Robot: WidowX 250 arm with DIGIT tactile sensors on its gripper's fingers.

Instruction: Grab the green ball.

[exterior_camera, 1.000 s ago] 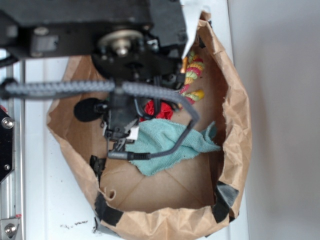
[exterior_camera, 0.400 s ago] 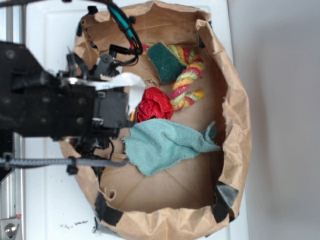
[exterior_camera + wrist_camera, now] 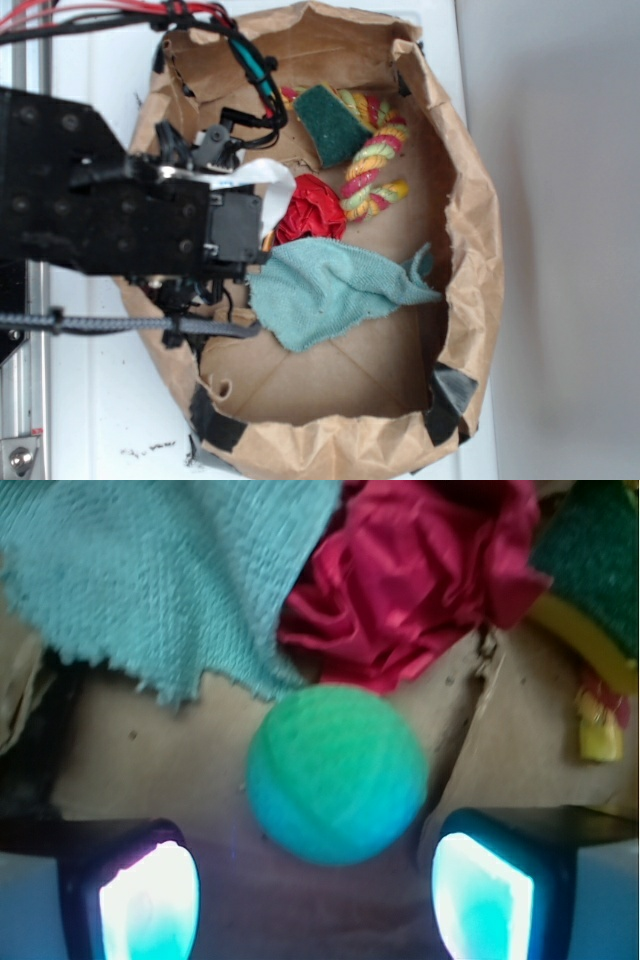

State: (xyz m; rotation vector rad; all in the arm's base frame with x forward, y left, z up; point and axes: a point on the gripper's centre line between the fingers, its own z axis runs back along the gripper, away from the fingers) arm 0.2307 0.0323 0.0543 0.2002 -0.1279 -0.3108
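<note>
Exterior view: the arm covers the left side of the brown paper bag [image 3: 470,230]; the green ball is hidden. Wrist view: the green ball [image 3: 337,774] lies just below the red rosette toy [image 3: 420,570] and teal cloth [image 3: 160,570]. The gripper [image 3: 310,900] is spread apart, empty.

We see that our arm [image 3: 130,215] has swung from the top centre of the exterior frame to the left edge, uncovering the green sponge [image 3: 330,122], rope toy [image 3: 375,165] and red rosette [image 3: 310,212].
</note>
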